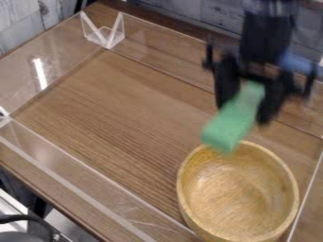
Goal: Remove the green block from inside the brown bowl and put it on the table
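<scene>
Pincer (256, 93) clenched on the green block (235, 123); block hangs tilted from its jaws, above the brown bowl (240, 194).

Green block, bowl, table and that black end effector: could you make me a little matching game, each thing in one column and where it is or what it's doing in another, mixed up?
Things:
1. green block
2. bowl
3. end effector
4. table

States:
A. shut on something, up in the air
B. sits at the near right, with nothing in it
C. hangs tilted above the bowl's rim
D. wood-grain surface with clear walls

Pairs: 1-C, 2-B, 3-A, 4-D
</scene>
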You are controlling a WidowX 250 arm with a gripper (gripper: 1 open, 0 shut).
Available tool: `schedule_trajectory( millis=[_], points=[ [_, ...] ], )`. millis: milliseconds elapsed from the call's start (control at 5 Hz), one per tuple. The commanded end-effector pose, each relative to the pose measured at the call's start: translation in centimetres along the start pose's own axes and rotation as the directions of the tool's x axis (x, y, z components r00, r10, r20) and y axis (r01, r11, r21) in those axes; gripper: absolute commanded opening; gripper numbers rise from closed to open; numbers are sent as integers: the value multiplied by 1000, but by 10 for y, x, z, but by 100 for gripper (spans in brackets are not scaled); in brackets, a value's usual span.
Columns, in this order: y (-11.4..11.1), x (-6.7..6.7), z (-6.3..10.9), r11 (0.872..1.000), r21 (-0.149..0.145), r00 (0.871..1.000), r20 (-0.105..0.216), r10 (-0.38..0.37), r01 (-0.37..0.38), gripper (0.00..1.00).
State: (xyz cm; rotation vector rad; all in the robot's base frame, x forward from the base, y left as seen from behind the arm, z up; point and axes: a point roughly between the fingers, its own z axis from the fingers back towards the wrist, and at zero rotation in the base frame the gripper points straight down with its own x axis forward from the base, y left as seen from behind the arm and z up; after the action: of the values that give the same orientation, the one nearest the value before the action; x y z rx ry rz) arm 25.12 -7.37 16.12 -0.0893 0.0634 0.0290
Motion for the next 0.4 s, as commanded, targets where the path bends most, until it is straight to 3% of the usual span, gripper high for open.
schedule_trajectory(
  millis=[0, 200],
  points=[
    [34, 5, 41, 998, -6, 994, 91, 63, -62, 0],
    [9, -11, 25, 998, -12, 993, 98, 60, -60, 0]
  ],
)
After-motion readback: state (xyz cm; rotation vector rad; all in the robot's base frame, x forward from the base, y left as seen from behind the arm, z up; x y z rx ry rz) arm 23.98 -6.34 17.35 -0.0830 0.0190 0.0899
